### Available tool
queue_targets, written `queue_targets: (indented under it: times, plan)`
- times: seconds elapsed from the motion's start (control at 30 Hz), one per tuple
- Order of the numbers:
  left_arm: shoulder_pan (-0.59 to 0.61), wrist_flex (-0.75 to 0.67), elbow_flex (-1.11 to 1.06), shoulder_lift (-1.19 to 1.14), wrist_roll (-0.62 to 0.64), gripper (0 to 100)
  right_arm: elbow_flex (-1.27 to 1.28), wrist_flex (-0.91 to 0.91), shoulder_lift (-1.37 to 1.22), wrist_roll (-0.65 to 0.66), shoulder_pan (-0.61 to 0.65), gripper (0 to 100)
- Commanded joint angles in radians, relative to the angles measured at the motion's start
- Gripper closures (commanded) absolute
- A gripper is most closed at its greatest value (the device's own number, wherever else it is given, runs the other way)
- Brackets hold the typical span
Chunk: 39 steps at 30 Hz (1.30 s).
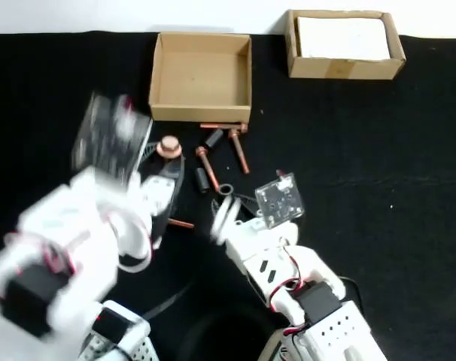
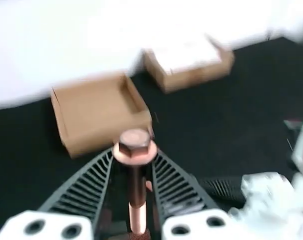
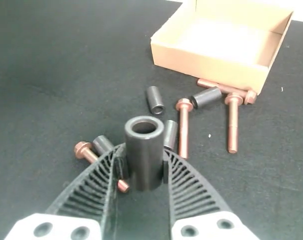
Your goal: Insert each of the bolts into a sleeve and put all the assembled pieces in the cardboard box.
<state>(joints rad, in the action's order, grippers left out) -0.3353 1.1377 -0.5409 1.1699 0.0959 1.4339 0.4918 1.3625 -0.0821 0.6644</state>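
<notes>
Right wrist view shows the right claw (image 3: 143,161) closed on a short dark-grey metal sleeve (image 3: 144,140). The sleeve is held upright with its open bore facing up, most likely so a shank can be fed straight in. The left claw (image 2: 135,167) is clamped on a copper-coloured hex-head bolt (image 2: 135,147). The head stands just past the fingertips and the shank runs back between the fingers (whether the shank's end is free I cannot tell). One part in each claw reads to me as the set-up for mating a pair above the black table (image 1: 378,188) rather than on it.

Both arms rise from the near edge in the high view. The right arm angles from the near right toward the middle, its claw beside the pile of parts. The left arm stands at the left, its claw carrying the bolt head just left of that pile and near the box's front wall. The two claws are close but apart, and bolt and sleeve are not yet lined up.

The loose bolts (image 3: 183,127) and spare sleeves (image 3: 154,100) lie scattered just near of the open brown cardboard box (image 1: 162,75). That box sits at the far side, left of centre, and no pieces lie in it yet. A second cardboard box (image 1: 345,68) with white contents sits at the far right, well apart.
</notes>
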Motion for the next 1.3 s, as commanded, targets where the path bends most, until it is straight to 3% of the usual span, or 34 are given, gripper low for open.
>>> queue_targets:
  times: [0.0, 0.13, 0.3, 0.43, 0.77, 1.27]
  plan:
    - [0.051, -0.4, -0.272, 0.116, -0.003, 99, 0.038, -0.077, 0.028, -0.009, 0.008, 99.1]
    - [0.007, -0.496, -0.24, 0.044, -0.002, 99, 0.142, -0.246, 0.03, -0.008, 0.007, 99.1]
    - [-0.12, -0.47, -0.101, -0.102, 0.005, 99, 0.294, -0.595, 0.03, -0.003, 0.007, 99.1]
    - [-0.191, -0.408, -0.062, -0.124, 0.005, 99, 0.366, -0.737, 0.03, -0.002, 0.007, 99.1]
    - [-0.232, -0.37, -0.064, -0.13, 0.097, 99, 0.374, -0.753, 0.022, -0.002, 0.007, 99.1]
    - [-0.185, -0.405, -0.062, -0.131, 0.089, 99, 0.374, -0.75, 0.022, -0.006, 0.008, 99.1]
